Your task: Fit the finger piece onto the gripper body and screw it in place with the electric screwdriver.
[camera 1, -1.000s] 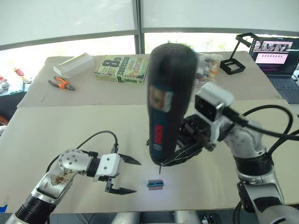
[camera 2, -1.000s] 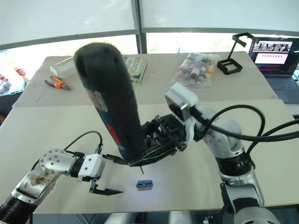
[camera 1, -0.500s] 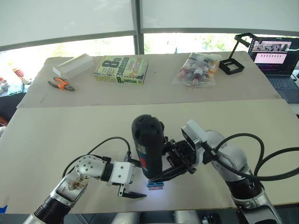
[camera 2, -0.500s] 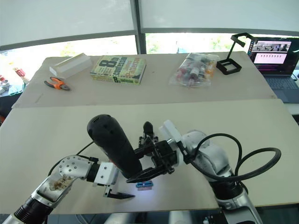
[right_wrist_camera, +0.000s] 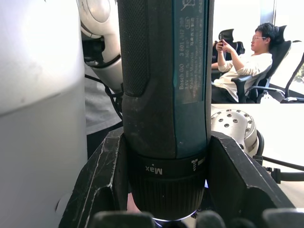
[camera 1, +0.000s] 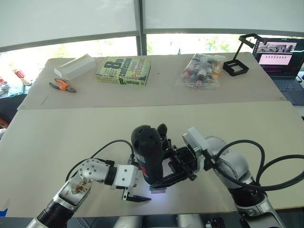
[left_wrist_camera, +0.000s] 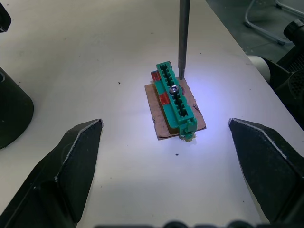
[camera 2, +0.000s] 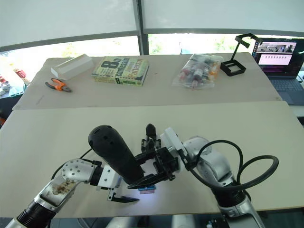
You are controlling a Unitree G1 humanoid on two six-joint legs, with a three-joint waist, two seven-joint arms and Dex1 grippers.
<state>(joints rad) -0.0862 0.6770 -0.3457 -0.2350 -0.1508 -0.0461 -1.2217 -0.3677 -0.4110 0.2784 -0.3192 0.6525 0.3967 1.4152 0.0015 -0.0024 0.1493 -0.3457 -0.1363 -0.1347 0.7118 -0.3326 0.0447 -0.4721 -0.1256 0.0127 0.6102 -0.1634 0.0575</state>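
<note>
My right gripper [camera 1: 167, 176] is shut on the electric screwdriver [camera 1: 148, 154], a thick black and teal cylinder held upright. Its fingers [right_wrist_camera: 107, 175] clamp the collar. The silver bit [left_wrist_camera: 183, 38] points down, and its tip meets the lit green-and-brown block [left_wrist_camera: 175, 102] beside a small screw. My left gripper [left_wrist_camera: 171, 159] stands open just left of that block, with nothing between its fingers [camera 1: 138, 199]. The gripper body [camera 2: 151, 130] stands on the table behind the screwdriver with its pointed finger up, and its round base [left_wrist_camera: 9, 114] is partly visible. The finger piece is out of view.
On the far table lie a book [camera 1: 124, 70], orange pliers [camera 1: 61, 85], a white box [camera 1: 75, 65], a bag of small bottles [camera 1: 199, 69], a black stand [camera 1: 242, 57] and a laptop [camera 1: 280, 57]. A person [right_wrist_camera: 242, 61] sits in a chair in the background.
The screwdriver came down from high near the camera to the green block, its bit now at the block. My left gripper moved in close to the block and stayed open.
</note>
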